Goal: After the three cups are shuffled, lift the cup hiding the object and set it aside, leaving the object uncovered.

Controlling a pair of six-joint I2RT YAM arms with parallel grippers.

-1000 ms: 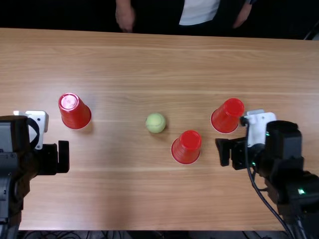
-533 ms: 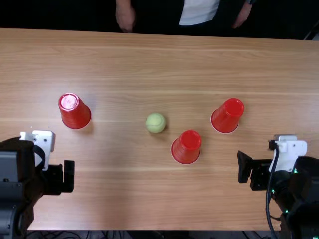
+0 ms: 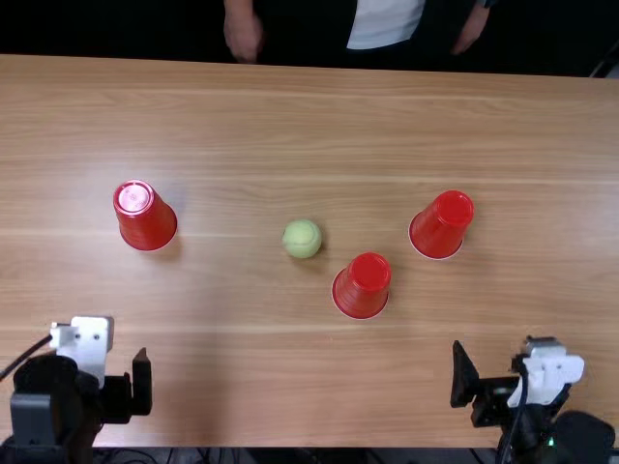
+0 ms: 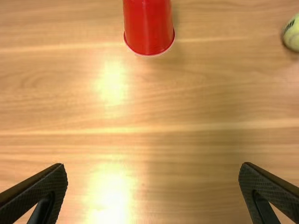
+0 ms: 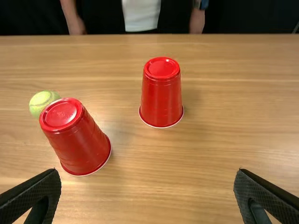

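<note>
The left gripper [image 4: 152, 173] and right gripper [image 5: 147, 181] had backed off to the tabletop's [image 3: 309, 116] near edge, both hanging wide open and empty, with the ball [image 3: 302, 238] sitting uncovered, so it looked done to me.

A light brown wooden table [image 3: 290, 116], grain running crosswise, stretches beneath and ahead of the left gripper [image 4: 149, 198] and the right gripper [image 5: 149, 198].

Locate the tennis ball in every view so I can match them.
Top view: tennis ball between the left cup and middle cup.
Left wrist view: cropped at the frame edge, apart from the left cup.
Right wrist view: peeking out behind the middle cup.
Landmark: middle cup, in top and right wrist views.
</note>
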